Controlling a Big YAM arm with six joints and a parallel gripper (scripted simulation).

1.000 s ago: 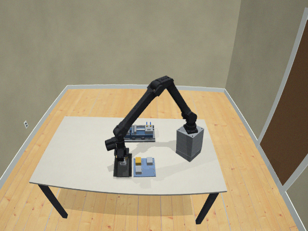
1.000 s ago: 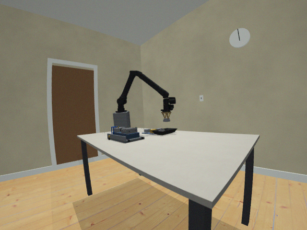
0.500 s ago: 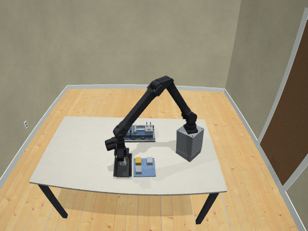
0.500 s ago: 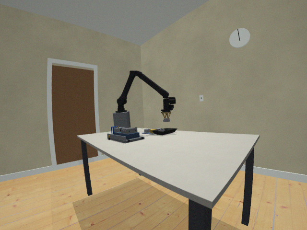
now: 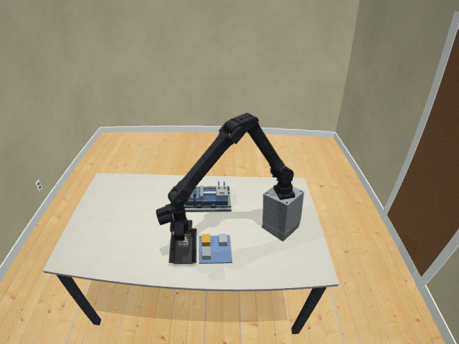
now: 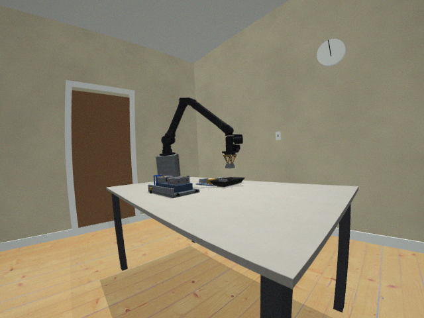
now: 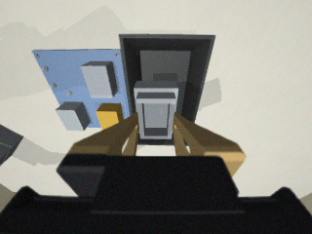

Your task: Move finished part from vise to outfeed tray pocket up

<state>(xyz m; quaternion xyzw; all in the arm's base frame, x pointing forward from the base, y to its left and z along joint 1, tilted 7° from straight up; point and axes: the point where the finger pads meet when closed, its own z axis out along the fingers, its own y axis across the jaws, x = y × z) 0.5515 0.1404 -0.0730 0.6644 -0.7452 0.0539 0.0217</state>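
Wrist view: my gripper [image 7: 155, 116] clamped on finished part [image 7: 156, 114] at frame centre, tan fingers either side (pocket faces camera). Part hangs above black outfeed tray [image 7: 205, 78], not touching. Blue plate [image 7: 54, 68] with blocks left of tray. Vise [image 5: 209, 198] well apart, upper centre of top view.

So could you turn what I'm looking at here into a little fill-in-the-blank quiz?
1. The tool is shut on a small ____ part.
2. The part hangs in the air above the ____ outfeed tray, not yet on its floor.
3. Beside the tray lies a ____ plate carrying three blocks.
4. One of those blocks is ____; the others are grey.

Missing words: grey; black; blue; yellow
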